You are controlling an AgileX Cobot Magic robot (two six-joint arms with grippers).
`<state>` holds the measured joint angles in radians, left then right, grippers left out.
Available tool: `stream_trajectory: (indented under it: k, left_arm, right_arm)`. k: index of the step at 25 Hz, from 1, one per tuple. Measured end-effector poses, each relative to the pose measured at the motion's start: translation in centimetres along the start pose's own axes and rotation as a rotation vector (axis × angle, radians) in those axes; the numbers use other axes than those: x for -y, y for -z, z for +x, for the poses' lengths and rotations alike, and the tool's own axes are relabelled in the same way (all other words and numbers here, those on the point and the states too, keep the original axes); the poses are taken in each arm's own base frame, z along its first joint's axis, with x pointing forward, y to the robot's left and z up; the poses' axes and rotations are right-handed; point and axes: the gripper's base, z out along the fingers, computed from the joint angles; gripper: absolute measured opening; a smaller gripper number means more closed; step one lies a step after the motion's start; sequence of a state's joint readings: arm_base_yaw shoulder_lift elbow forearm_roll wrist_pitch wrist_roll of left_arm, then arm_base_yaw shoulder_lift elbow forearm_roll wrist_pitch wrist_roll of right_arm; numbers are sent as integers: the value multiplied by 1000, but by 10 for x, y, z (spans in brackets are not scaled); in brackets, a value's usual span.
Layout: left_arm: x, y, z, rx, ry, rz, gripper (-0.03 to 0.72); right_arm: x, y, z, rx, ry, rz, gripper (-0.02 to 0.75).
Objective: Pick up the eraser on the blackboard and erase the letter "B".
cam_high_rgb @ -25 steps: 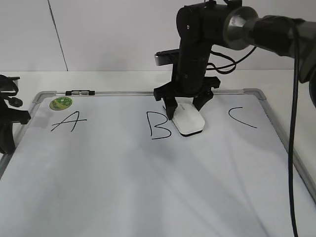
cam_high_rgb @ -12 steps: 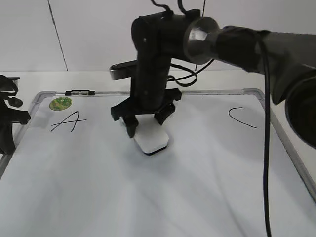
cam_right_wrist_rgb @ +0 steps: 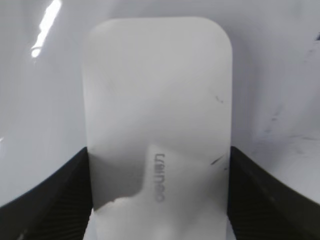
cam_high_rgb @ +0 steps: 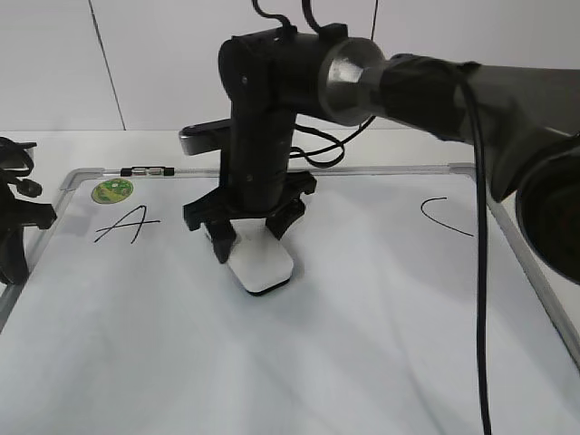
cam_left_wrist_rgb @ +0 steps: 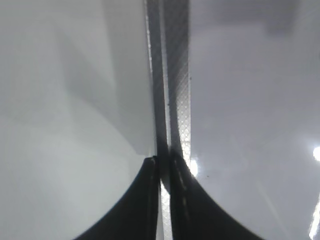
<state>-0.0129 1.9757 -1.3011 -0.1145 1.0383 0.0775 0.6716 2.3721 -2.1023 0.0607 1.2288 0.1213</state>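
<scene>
My right gripper (cam_high_rgb: 246,237) is shut on the white eraser (cam_high_rgb: 260,264) and holds it flat against the blackboard (cam_high_rgb: 362,317), between the "A" and the "C". In the right wrist view the eraser (cam_right_wrist_rgb: 157,125) fills the space between both fingers (cam_right_wrist_rgb: 157,200), its grey print facing up. No letter "B" shows on the board; the spot where it stood is bare white. My left gripper (cam_high_rgb: 14,245) rests at the board's left edge. In the left wrist view its fingers (cam_left_wrist_rgb: 161,167) are closed together over the grey frame (cam_left_wrist_rgb: 175,90).
A slanted black "A" (cam_high_rgb: 127,223) and a green round sticker (cam_high_rgb: 112,189) are at the board's upper left, with a small black-and-clear clip (cam_high_rgb: 148,169) on the top frame. An open curved "C" (cam_high_rgb: 444,216) is at the upper right. My right arm's cables hang over the board.
My right gripper has slid the eraser leftward across the board from beside the "B" to past where it stood. The "B" no longer shows. The left arm has not moved.
</scene>
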Motion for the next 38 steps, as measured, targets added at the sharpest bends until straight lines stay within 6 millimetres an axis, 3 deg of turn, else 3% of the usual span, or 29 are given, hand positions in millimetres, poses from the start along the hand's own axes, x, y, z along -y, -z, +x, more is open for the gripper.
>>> stream_trajectory:
  k: [3, 10, 12, 14, 20, 23, 28, 31, 34, 38]
  left_arm:
    - [0, 0, 0, 0, 3, 5, 16]
    - [2, -1, 0, 0, 9, 17, 16]
    - [2, -1, 0, -1, 8, 19, 16]
    - [2, -1, 0, -2, 9, 21, 16]
    - [2, -1, 0, -6, 9, 21, 15]
    - [2, -1, 1, -10, 8, 20, 15]
    - [2, -1, 1, -13, 8, 20, 15]
    - [2, -1, 1, -15, 8, 21, 15]
    - [2, -1, 2, -19, 8, 21, 16]
    - [2, -1, 2, -19, 9, 23, 16]
  right_arm:
    - [29, 2, -4, 11, -51, 34, 569]
    - [131, 10, -4, 34, -241, 155, 569]
    - [148, 12, -2, 36, -279, 162, 568]
    - [152, 13, -1, 37, -287, 162, 568]
    - [129, 10, -4, 35, -247, 134, 568]
    - [93, 7, -7, 31, -183, 102, 568]
    - [17, 1, -3, 18, -49, 40, 568]
    - [-11, -1, 1, 12, 1, 19, 568]
    - [-14, -1, 1, 10, 10, 17, 568]
    - [1, 0, -1, 14, -21, 37, 568]
